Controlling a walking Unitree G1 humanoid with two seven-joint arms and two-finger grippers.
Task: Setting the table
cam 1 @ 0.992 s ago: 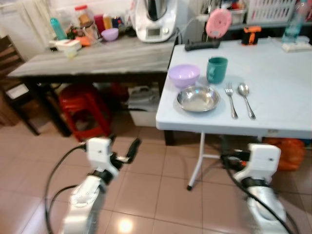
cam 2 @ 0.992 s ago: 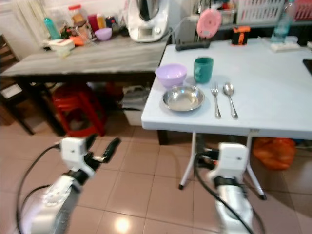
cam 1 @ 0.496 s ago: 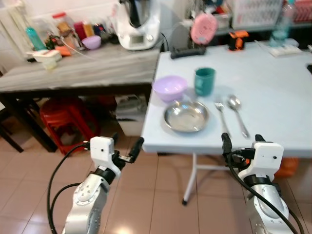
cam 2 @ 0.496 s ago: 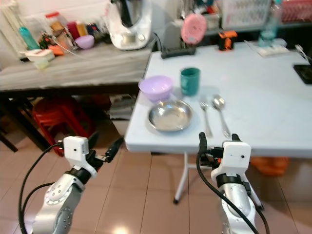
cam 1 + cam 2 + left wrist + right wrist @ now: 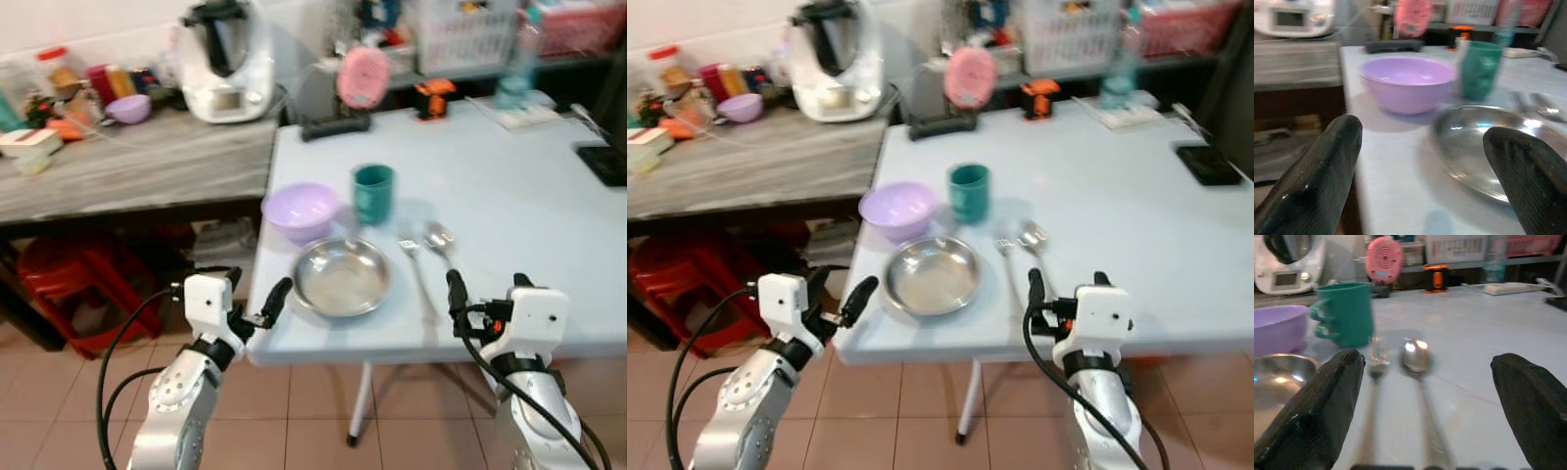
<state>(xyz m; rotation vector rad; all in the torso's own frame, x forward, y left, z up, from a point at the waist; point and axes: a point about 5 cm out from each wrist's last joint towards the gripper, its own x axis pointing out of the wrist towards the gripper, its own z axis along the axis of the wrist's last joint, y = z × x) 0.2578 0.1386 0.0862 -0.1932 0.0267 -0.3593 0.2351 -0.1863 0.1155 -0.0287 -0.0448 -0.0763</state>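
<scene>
A white folding table carries one place setting near its front edge. A steel plate lies closest to that edge. Behind the plate, toward the table's left corner, stands a lilac bowl, and just beside the bowl, further in along the table, stands a green cup, upright with its mouth up. Next to the plate on the side away from the bowl lie a fork and a spoon, parallel and close together, the fork nearer the plate. Both have their long axes running from the front edge toward the back of the table, tines and spoon bowl pointing away from the robot, handles toward it.

The left gripper hangs at the table's front left corner, level with the tabletop, fingers spread wide and holding nothing, aimed at the bowl and plate. The right gripper sits at the front edge in line with the fork and spoon handles, fingers likewise wide apart and empty.

A grey side table stands to the left of the white table.
</scene>
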